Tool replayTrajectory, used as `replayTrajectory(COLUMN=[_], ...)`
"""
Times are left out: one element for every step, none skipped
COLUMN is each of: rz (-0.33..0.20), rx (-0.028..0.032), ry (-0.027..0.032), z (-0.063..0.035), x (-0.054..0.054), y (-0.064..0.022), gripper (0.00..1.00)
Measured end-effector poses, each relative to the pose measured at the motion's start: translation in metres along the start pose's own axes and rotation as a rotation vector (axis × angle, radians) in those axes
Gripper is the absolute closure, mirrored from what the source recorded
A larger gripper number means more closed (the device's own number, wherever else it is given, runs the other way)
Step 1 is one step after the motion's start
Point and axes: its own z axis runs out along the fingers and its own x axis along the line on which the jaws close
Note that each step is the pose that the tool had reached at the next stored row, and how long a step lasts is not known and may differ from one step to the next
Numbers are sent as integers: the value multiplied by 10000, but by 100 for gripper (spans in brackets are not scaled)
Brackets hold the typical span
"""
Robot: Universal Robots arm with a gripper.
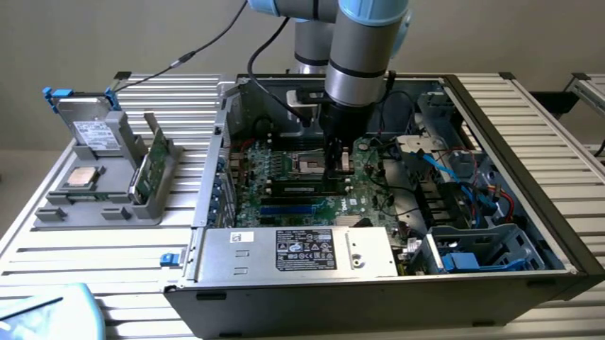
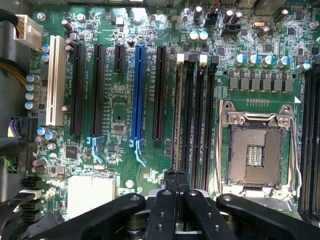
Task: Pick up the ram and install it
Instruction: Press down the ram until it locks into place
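The ram (image 2: pixel 176 117) stands on edge in one of the long dark memory slots of the motherboard (image 2: pixel 125 115), just beside the empty processor socket (image 2: pixel 255 150), and it runs the slot's length between the white end clips. In the exterior view it shows as a thin dark strip (image 1: pixel 304 189) under the arm's tip. The gripper (image 2: pixel 176 176) sits right above the stick's near end with its jaws clenched together, their tips at or touching the top edge of the stick; whether they pinch it cannot be told. The motherboard lies inside an open computer case (image 1: pixel 529 234) on the slatted tabletop (image 1: pixel 85 248). Toward the exterior view's left, a grey holder (image 1: pixel 113 202) carries a green card (image 1: pixel 151 166), a silver processor chip (image 1: pixel 81 177) and a hard drive (image 1: pixel 95 131).
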Motion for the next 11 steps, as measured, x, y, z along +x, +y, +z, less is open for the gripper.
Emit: replayTrajectory(rz=[-1, -2, -1, 0, -1, -1, -1, 0, -1, 0, 0], rx=[-4, -4, -3, -4, -3, -4, -5, -5, -5, -4, -4], ry=[11, 12, 10, 10, 10, 13, 14, 15, 14, 13, 13], z=[-12, -17, -19, -20, -17, -16, -14, -13, -11, -9, -8], x=[1, 1, 0, -1, -3, -5, -6, -8, -10, -12, -14], y=[11, 26, 45, 67, 117, 143, 168, 190, 209, 227, 244], gripper=[89, 89, 89, 89, 89, 89, 89, 89, 89, 89, 89])
